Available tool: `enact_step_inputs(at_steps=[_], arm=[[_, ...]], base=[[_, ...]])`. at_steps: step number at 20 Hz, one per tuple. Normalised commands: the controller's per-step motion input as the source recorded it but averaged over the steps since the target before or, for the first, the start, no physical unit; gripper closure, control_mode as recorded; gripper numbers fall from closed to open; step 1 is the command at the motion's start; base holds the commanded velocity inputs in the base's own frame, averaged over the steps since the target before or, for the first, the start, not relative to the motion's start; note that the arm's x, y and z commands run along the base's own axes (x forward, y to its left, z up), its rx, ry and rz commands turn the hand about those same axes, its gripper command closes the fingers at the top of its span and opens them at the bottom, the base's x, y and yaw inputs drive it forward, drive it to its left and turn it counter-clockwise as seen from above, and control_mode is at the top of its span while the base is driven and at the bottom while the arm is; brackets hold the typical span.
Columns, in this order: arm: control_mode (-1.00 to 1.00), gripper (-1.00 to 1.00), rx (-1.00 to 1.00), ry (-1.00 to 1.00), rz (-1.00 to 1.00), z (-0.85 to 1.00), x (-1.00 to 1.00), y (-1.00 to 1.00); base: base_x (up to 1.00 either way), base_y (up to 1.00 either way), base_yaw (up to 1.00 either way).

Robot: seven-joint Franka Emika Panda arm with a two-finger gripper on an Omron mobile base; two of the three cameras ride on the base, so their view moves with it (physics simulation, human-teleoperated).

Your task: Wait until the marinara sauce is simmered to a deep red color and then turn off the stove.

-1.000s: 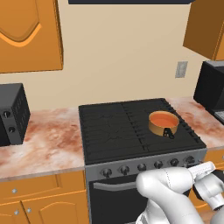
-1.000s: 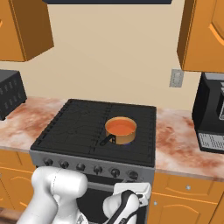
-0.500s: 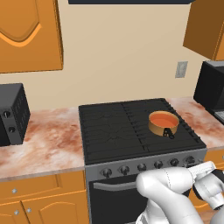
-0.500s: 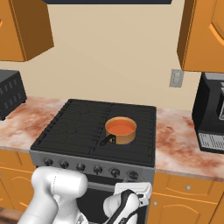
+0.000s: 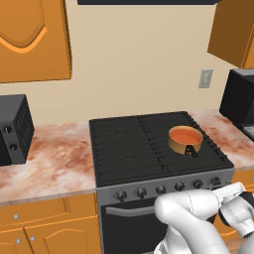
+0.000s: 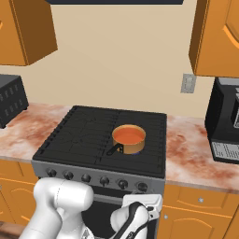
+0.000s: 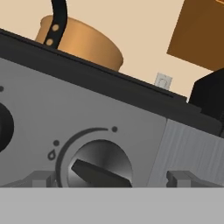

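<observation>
Your wide black gas stove (image 5: 149,144) with dark grates sits between two stretches of pink-brown marble surface (image 5: 54,158). On its right front burner stands the small round tan-orange saucepan (image 5: 184,140) with a short black handle pointing toward the front. The flat round marinara sauce (image 6: 129,136) inside reads orange-red, not dark. In the hand view your tool (image 7: 111,181) is released, jaws spread wide, grasping nothing, with its two grey fingertips (image 7: 41,178) low either side of a black round knob (image 7: 101,166) on the grey front panel (image 7: 65,118). Whether the tips touch the knob, you cannot tell. The knob's ridge lies tilted, near horizontal in that view. The saucepan shows above the panel's edge there. A black boxy appliance (image 5: 12,130) sits on the surface left of the stove, a dark one (image 6: 225,119) on the right. Orange wooden cabinets (image 5: 32,39) hang above.
</observation>
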Motion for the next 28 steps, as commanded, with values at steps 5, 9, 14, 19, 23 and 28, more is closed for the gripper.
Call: enact_step_inputs(at_steps=[5,9,14,19,23,28], arm=[[-1.0,-1.0,0.0,0.0,0.0,0.13,0.0,0.0],[-1.0,-1.0,0.0,0.0,0.0,0.13,0.0,0.0],[-1.0,-1.0,-0.02,0.0,0.0,0.01,0.0,0.02],[-1.0,-1.0,-0.05,0.0,0.0,0.0,0.0,0.05],[-1.0,-1.0,-0.11,-0.02,0.0,-0.1,0.0,0.14],[-1.0,-1.0,-0.09,-0.01,0.0,-0.14,0.0,0.03]], base=[[0.0,0.0,0.0],[0.0,0.0,0.0],[0.0,0.0,0.0],[0.0,0.0,0.0],[0.0,0.0,0.0],[0.0,0.0,0.0]])
